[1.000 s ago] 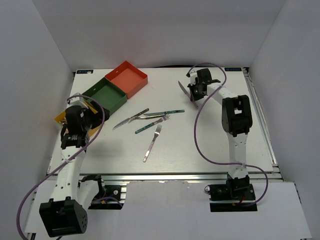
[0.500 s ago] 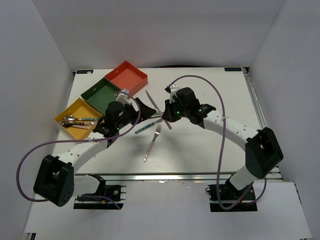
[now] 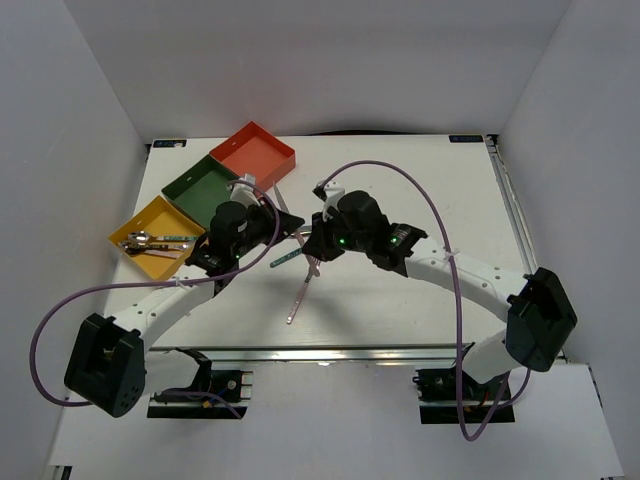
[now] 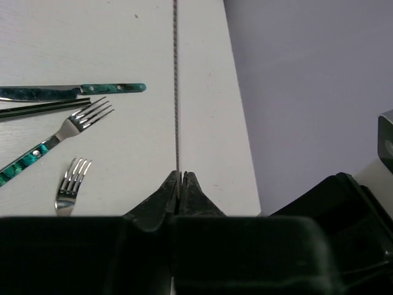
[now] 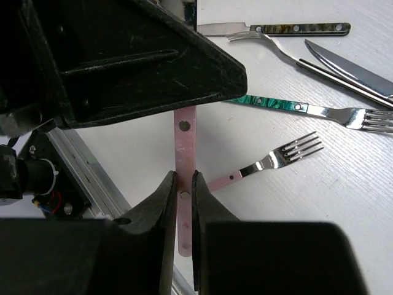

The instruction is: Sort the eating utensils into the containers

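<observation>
left gripper (image 4: 178, 178), wide open a sec ago, now clamps the pink-handled knife (image 5: 185, 153); right gripper (image 5: 183, 178) pinches its handle. knife is mid-air over table (image 3: 400, 180) centre, long axis spanning both grippers, blade twd left arm.

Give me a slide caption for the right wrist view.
Right end effector shut on a pink utensil handle; a pink-handled fork and a teal-handled fork lie on the table.

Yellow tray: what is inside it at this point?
The yellow tray holds at least two utensils lying side by side, a spoon bowl and a teal handle showing. The left arm overlaps its right corner, so anything there is hidden.
</observation>
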Available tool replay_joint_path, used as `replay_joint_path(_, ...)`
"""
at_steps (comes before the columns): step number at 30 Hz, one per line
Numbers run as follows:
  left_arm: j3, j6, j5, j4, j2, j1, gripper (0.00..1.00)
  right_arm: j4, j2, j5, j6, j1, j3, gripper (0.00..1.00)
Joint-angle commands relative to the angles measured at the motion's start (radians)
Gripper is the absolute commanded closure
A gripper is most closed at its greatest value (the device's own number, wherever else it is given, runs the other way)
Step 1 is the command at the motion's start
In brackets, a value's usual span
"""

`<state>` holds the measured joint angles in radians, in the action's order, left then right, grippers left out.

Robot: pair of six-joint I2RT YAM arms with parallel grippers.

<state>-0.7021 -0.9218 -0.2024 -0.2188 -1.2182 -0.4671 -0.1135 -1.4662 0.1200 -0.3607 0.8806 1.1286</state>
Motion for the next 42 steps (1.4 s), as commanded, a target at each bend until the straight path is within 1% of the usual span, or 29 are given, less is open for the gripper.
replay_joint_path(1,-0.045,0.034,0.021,0.032,0.016,-0.002,1.00,0.040,0.001,-0.008,-0.027,0.009,0.062,1.00)
replay_joint_path(2,-0.049,0.034,0.023,0.048,0.014,-0.002,1.00,0.040,0.001,-0.013,-0.029,0.009,0.062,0.91)
replay_joint_path(3,-0.053,0.031,0.041,0.067,0.019,-0.002,1.00,0.040,0.007,-0.025,-0.030,0.009,0.057,0.72)
replay_joint_path(4,-0.069,0.034,0.107,0.097,0.023,0.008,1.00,0.040,0.016,-0.043,-0.037,0.008,0.050,0.42)
replay_joint_path(5,-0.085,0.038,0.141,0.177,0.029,0.024,1.00,0.031,0.029,-0.071,-0.037,0.006,0.042,0.11)
replay_joint_path(6,-0.102,0.041,0.167,0.215,0.032,0.048,1.00,0.015,0.059,-0.121,-0.041,-0.003,0.034,0.11)
replay_joint_path(7,-0.117,0.032,0.170,0.263,0.031,0.135,1.00,0.003,0.079,-0.163,-0.046,-0.012,0.008,0.11)
replay_joint_path(9,-0.146,-0.001,0.130,0.299,0.016,0.252,1.00,-0.031,0.121,-0.197,-0.061,-0.037,-0.025,0.11)
replay_joint_path(10,-0.160,-0.003,0.123,0.311,0.003,0.359,1.00,-0.038,0.163,-0.219,-0.066,-0.060,-0.065,0.11)
replay_joint_path(11,-0.216,0.009,0.136,0.343,-0.015,0.402,1.00,-0.046,0.184,-0.227,-0.069,-0.069,-0.085,0.11)
replay_joint_path(12,-0.258,0.053,0.146,0.358,-0.077,0.438,1.00,-0.046,0.219,-0.229,-0.067,-0.083,-0.104,0.11)
replay_joint_path(13,-0.305,0.081,0.156,0.375,-0.119,0.496,1.00,-0.048,0.233,-0.224,-0.064,-0.089,-0.119,0.11)
replay_joint_path(14,-0.406,0.092,0.214,0.444,-0.163,0.522,1.00,-0.049,0.245,-0.221,-0.058,-0.094,-0.147,0.11)
replay_joint_path(15,-0.440,0.074,0.227,0.456,-0.206,0.545,1.00,-0.058,0.256,-0.218,-0.054,-0.095,-0.157,0.11)
replay_joint_path(16,-0.460,0.051,0.207,0.438,-0.280,0.595,1.00,-0.058,0.276,-0.217,-0.052,-0.098,-0.170,0.11)
replay_joint_path(19,-0.508,-0.078,0.152,0.369,-0.378,0.656,1.00,-0.058,0.306,-0.215,-0.047,-0.103,-0.222,0.11)
replay_joint_path(20,-0.536,-0.122,0.185,0.348,-0.429,0.659,1.00,-0.049,0.317,-0.204,-0.047,-0.104,-0.246,0.11)
replay_joint_path(24,-0.577,-0.214,0.277,0.299,-0.513,0.659,1.00,-0.043,0.326,-0.186,-0.034,-0.104,-0.289,0.11)
replay_joint_path(26,-0.586,-0.238,0.302,0.273,-0.553,0.659,1.00,-0.045,0.330,-0.189,-0.021,-0.106,-0.302,0.11)
replay_joint_path(28,-0.574,-0.275,0.305,0.231,-0.575,0.657,1.00,-0.037,0.334,-0.186,-0.006,-0.104,-0.317,0.11)
replay_joint_path(29,-0.568,-0.288,0.301,0.185,-0.586,0.657,1.00,-0.034,0.336,-0.184,-0.001,-0.104,-0.320,0.11)
replay_joint_path(32,-0.563,-0.321,0.299,0.158,-0.624,0.650,1.00,-0.031,0.330,-0.184,0.014,-0.108,-0.328,0.11)
replay_joint_path(33,-0.557,-0.322,0.301,0.145,-0.630,0.645,0.92,-0.028,0.323,-0.183,0.017,-0.109,-0.328,0.11)
replay_joint_path(35,-0.550,-0.322,0.307,0.133,-0.635,0.637,0.79,-0.025,0.317,-0.181,0.020,-0.112,-0.328,0.11)
replay_joint_path(36,-0.548,-0.322,0.307,0.133,-0.635,0.633,0.66,-0.025,0.316,-0.178,0.022,-0.114,-0.328,0.11)
replay_joint_path(38,-0.537,-0.324,0.302,0.113,-0.635,0.628,0.55,-0.022,0.314,-0.177,0.022,-0.114,-0.331,0.11)
replay_joint_path(39,-0.536,-0.324,0.296,0.113,-0.638,0.627,0.47,-0.018,0.313,-0.171,0.020,-0.115,-0.331,0.10)
replay_joint_path(42,-0.530,-0.324,0.271,0.098,-0.630,0.617,0.47,-0.014,0.311,-0.168,0.019,-0.117,-0.334,0.11)
